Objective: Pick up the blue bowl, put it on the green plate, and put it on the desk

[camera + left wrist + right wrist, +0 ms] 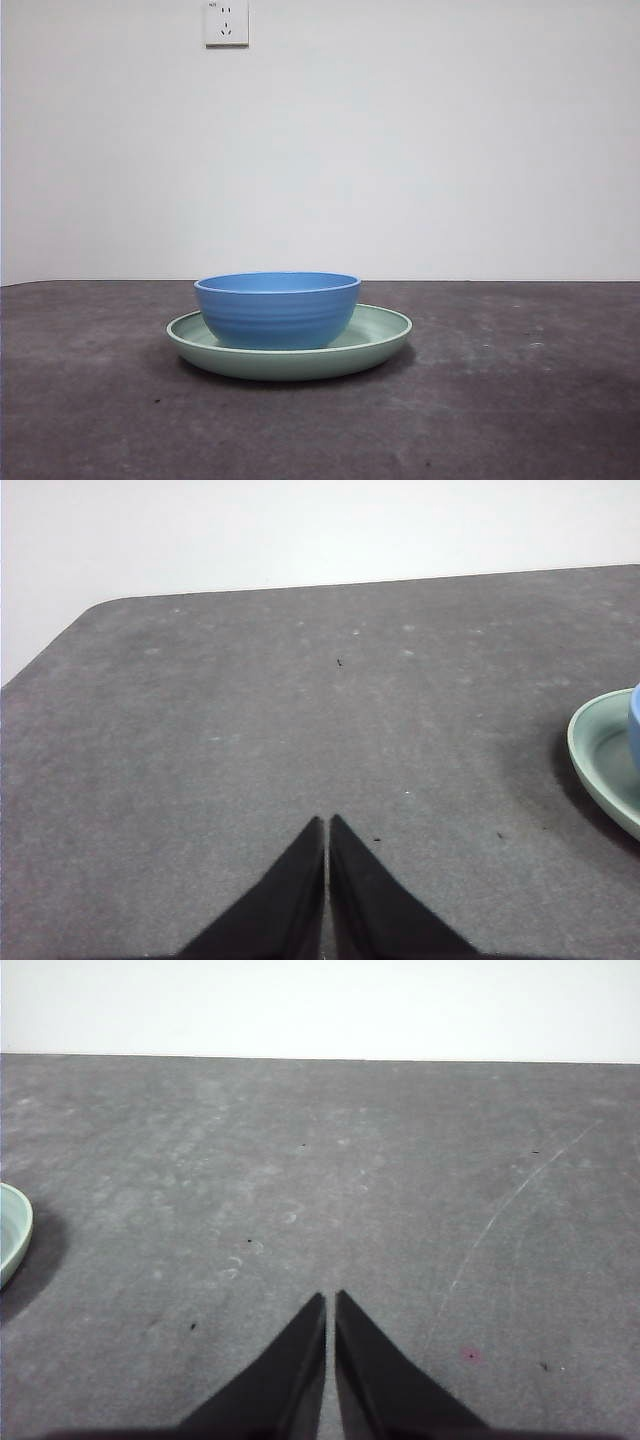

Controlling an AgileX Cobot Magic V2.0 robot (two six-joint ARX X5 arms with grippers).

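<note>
The tabletop (520,400), dark grey-brown and matte with pale scuffs, fills the lower part of every view and runs back to a plain white wall with a white socket plate (226,22) high up. On the tabletop lies the green plate (385,335), wide and shallow, and inside it stands the blue bowl (277,310), upright, its base resting on the plate's floor and its rim well within the plate's rim.

The left gripper (327,825) hangs above bare tabletop with its jaws pressed together, pinching nothing; an arc of the plate and a sliver of the bowl show at the side of its view, well apart from the tips. The right gripper (330,1300) is likewise above bare tabletop, jaws pressed together and empty, with only a slice of the plate's rim at the edge of its view.

The bowl already sits on the plate, so that step looks done. What seems left is setting the bowl back on the tabletop: one gripper would have to spread its jaws, come over the bowl's rim, pinch the wall and lift it clear of the plate without dragging the plate along.
</note>
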